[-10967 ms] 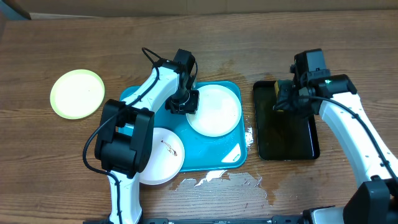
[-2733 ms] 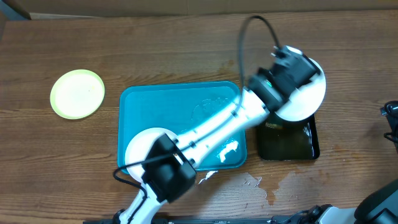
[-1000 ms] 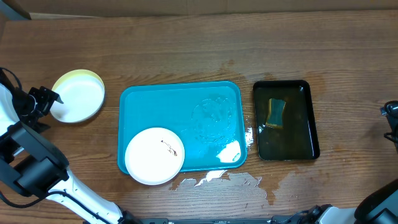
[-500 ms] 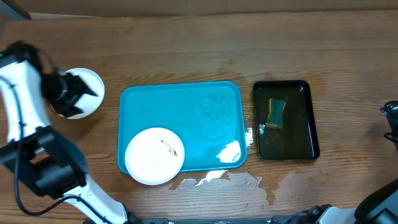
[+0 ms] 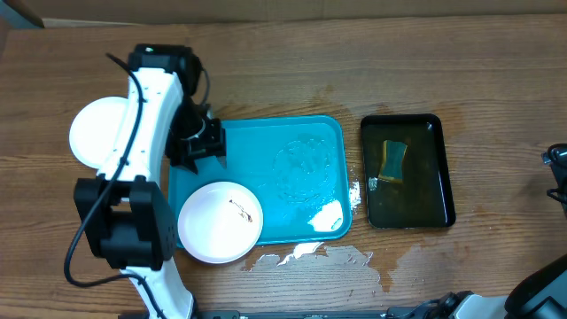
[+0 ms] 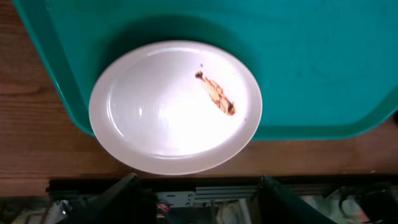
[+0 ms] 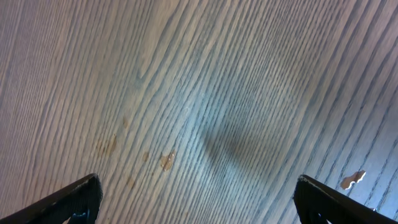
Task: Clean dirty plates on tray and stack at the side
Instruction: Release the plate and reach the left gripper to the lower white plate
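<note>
The teal tray [image 5: 292,177] lies mid-table with a wet sheen on its right half. One white plate [image 5: 221,221] [image 6: 175,106] sits in its front left corner, marked by a brown smear [image 6: 214,94]. Another white plate [image 5: 96,133] rests on the wood left of the tray, partly covered by my left arm. My left gripper [image 5: 200,144] [image 6: 199,180] hovers over the tray's left part, behind the smeared plate, open and holding nothing. In its wrist view, my right gripper [image 7: 198,183] stands wide open over bare wood. That arm's tip [image 5: 556,168] shows at the right edge, and more of the arm at the front right corner.
A black tray [image 5: 443,190] holding dark water and a yellow-green sponge [image 5: 392,161] stands right of the teal tray. Spilled water [image 5: 310,257] spreads on the wood before the teal tray's front edge. A cardboard wall runs along the back.
My left gripper let go of the white plate on the pile at the left, then swung right to the tray's left part. Its jaws widened somewhat. The right arm opened its gripper and moved away to the right.
</note>
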You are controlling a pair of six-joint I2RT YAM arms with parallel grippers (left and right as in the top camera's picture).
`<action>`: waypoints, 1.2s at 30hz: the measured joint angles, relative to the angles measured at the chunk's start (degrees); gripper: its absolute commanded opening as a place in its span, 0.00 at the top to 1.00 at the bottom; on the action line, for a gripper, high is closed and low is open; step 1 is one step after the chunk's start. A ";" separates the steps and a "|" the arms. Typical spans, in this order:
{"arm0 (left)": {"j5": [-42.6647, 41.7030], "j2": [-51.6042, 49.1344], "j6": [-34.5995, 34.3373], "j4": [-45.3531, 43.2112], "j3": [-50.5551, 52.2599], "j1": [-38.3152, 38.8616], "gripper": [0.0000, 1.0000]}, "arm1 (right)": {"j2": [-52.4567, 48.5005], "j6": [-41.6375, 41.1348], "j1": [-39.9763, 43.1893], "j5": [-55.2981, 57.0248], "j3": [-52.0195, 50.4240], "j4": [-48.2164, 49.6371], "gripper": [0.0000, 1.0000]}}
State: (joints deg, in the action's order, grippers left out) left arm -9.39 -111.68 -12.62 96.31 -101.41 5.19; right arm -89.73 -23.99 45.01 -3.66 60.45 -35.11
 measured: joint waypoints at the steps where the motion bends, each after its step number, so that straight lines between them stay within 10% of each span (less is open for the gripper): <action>1: 0.42 1.97 -0.11 0.02 1.64 0.96 0.36 | 0.00 -0.02 0.00 0.00 0.00 -0.04 0.00; 15: 5.20 39.41 -14.69 -5.44 37.27 2.34 0.43 | 0.00 -0.04 0.00 0.00 0.00 -0.07 0.00; 36: 8.04 41.29 -30.95 -25.46 51.47 1.79 0.50 | 0.00 -0.02 0.00 0.00 0.00 -0.02 0.00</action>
State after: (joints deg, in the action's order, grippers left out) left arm -1.34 -70.39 -43.57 70.85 -49.93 6.98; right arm -89.73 -24.01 45.01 -3.66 60.45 -35.14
